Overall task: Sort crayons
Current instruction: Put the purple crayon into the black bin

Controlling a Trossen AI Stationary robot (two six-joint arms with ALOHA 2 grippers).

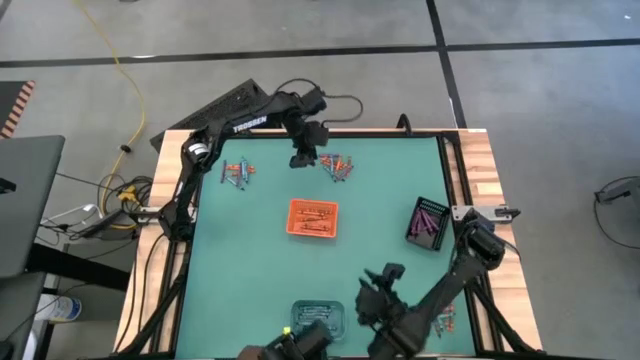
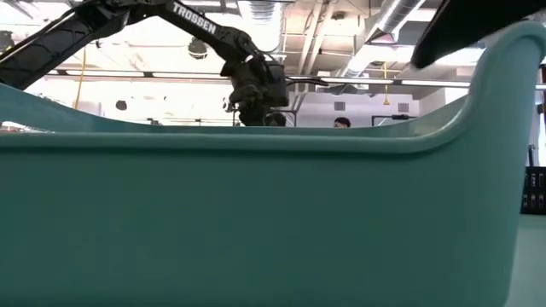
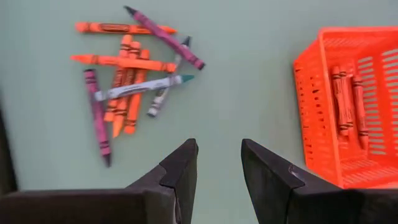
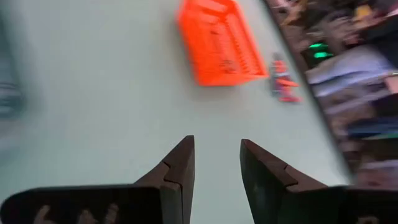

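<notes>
Two heaps of crayons lie on the green mat at the far side: one (image 1: 338,167) of orange, purple and grey sticks, also in the left wrist view (image 3: 130,74), and one (image 1: 238,175) farther left. My left gripper (image 1: 305,152) hovers open above the mat between the heaps, nothing between its fingers (image 3: 219,162). The orange tray (image 1: 313,217) at mid-table holds a few orange crayons (image 3: 347,99). My right gripper (image 1: 375,290) is open and empty (image 4: 216,158) over the near part of the mat, pointing toward the orange tray (image 4: 217,40).
A black tray (image 1: 428,222) with purple crayons stands at the right. A teal tray (image 1: 317,315) sits at the near edge. A few crayons (image 1: 445,318) lie by the right arm. In the low view a teal wall (image 2: 256,222) hides the table; the left arm (image 2: 256,85) and a bit of the right arm show.
</notes>
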